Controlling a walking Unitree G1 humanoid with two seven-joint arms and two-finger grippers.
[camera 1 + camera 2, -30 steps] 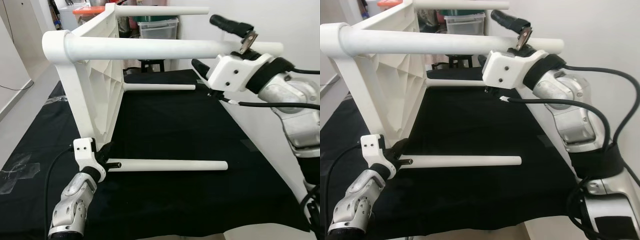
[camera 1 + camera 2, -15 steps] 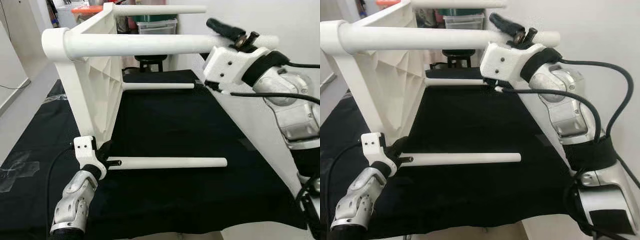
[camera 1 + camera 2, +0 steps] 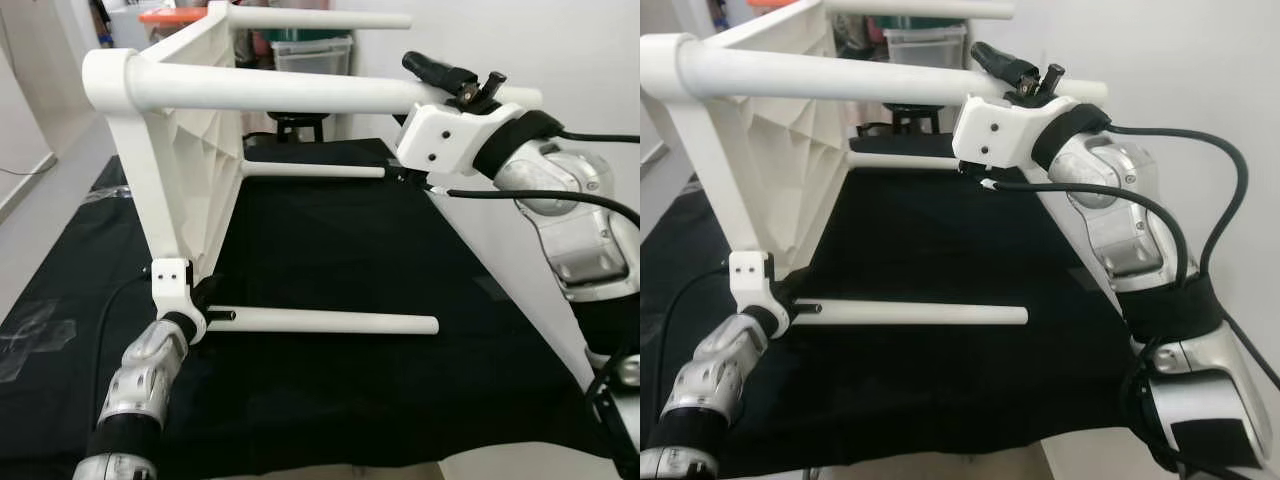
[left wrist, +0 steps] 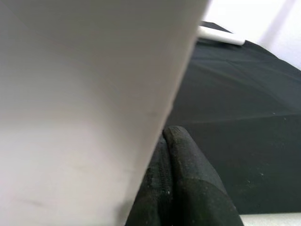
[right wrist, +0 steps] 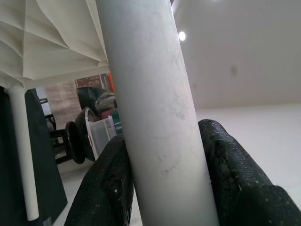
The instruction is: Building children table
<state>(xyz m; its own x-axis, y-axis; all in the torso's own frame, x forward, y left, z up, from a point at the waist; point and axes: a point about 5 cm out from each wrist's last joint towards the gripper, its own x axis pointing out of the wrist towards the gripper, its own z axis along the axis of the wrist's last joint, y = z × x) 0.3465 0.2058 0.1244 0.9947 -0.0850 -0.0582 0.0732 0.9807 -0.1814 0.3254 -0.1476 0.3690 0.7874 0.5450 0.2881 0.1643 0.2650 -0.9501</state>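
White plastic formed the children's table (image 3: 190, 140), which was tipped on its side on a black cloth (image 3: 340, 260), its ribbed tabletop standing upright and four round legs pointing sideways toward the robot's right. The upper near leg (image 3: 300, 95) was gripped near its free end by the right gripper (image 3: 440, 85); in the right wrist view both black fingers (image 5: 225, 169) were seen pressed against opposite sides of the tube. The left gripper (image 3: 205, 305) was placed at the lower near corner, where the lower near leg (image 3: 330, 321) joined the tabletop. Its fingers were closed. Storage bins (image 3: 315, 55) were seen behind the table.
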